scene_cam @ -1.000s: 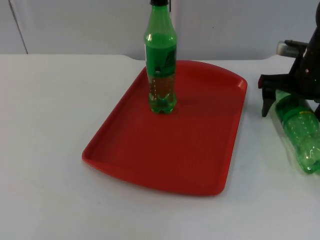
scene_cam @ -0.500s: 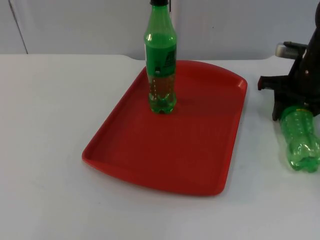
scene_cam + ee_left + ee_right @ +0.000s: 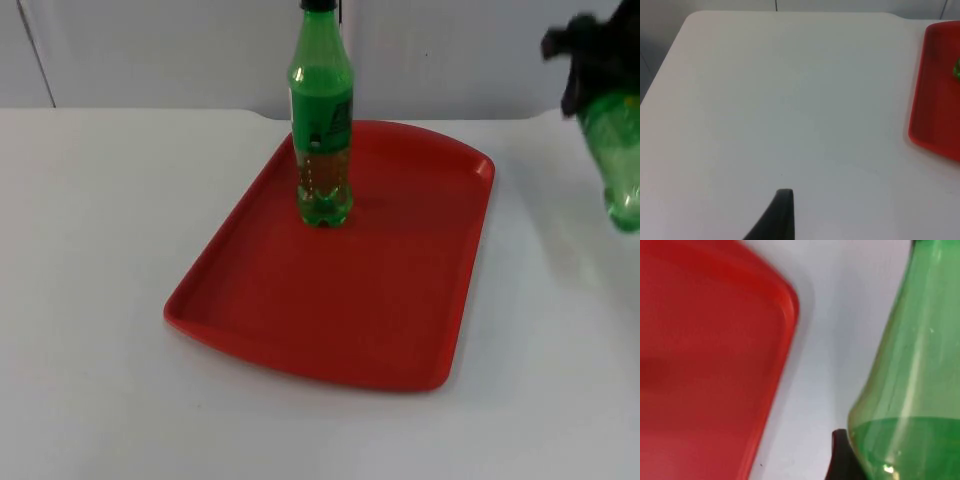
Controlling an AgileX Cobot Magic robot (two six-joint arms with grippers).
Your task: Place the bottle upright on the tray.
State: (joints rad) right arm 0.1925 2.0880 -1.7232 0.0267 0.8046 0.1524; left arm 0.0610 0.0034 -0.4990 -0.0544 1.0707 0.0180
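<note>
The white worktop carries the red tray, with one green bottle already upright near its far edge. The second bottle hangs tilted in the air, off the tray's right side, clamped in the right pincer. The left pincer waits over bare worktop (whether its fingers are apart I cannot tell). Judged from here: bring the carried bottle vertical before lowering, aim for open tray well apart from the standing bottle, and release only once the base sits flat.
</note>
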